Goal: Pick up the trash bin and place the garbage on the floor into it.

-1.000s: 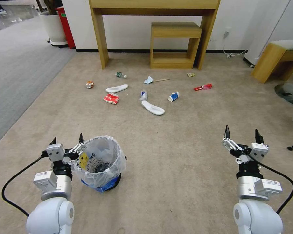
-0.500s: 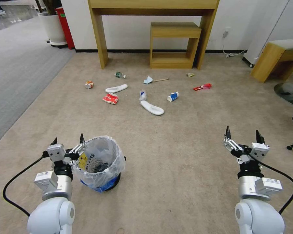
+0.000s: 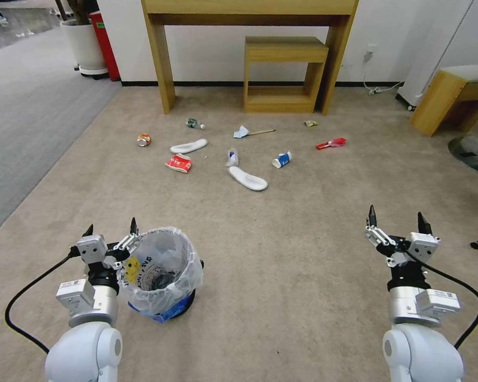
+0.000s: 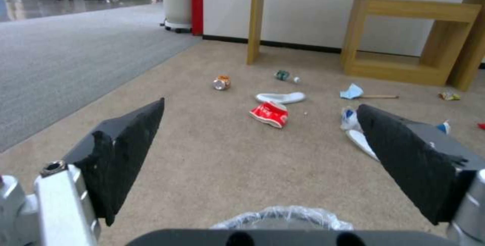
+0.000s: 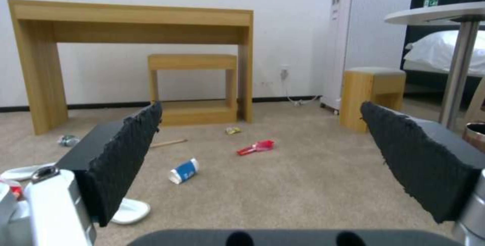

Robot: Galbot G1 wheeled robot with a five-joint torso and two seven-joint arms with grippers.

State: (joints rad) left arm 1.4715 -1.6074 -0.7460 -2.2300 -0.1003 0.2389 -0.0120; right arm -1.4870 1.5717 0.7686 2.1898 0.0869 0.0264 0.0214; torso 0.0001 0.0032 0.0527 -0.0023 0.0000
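Note:
The trash bin [image 3: 162, 273], black with a crinkled clear bag, stands on the beige floor [image 3: 281, 249] at the lower left. My left gripper [image 3: 110, 228] is open right beside its left rim; the bag's edge [image 4: 283, 215] shows below the left gripper [image 4: 260, 104]. My right gripper [image 3: 397, 215] hangs open over bare carpet at the right. The garbage lies farther ahead: an orange can [image 3: 143, 139], two white slippers [image 3: 188, 145] [image 3: 248, 178], a red packet [image 3: 178, 163], a bottle [image 3: 192, 123], a blue mask [image 3: 241, 131], a cup [image 3: 281, 159] and another red packet [image 3: 331, 142].
A wooden desk [image 3: 249, 8] and a low shelf [image 3: 284, 50] stand against the far wall. Grey ribbed carpet [image 3: 32, 116] and a white planter [image 3: 85, 45] are at the left. A wooden stool [image 3: 451, 95] and a round table base [image 3: 472, 151] stand at the right.
The whole head view has crept forward a little. The bin now sits lower in the picture, farther back along my left gripper. Both grippers stay open.

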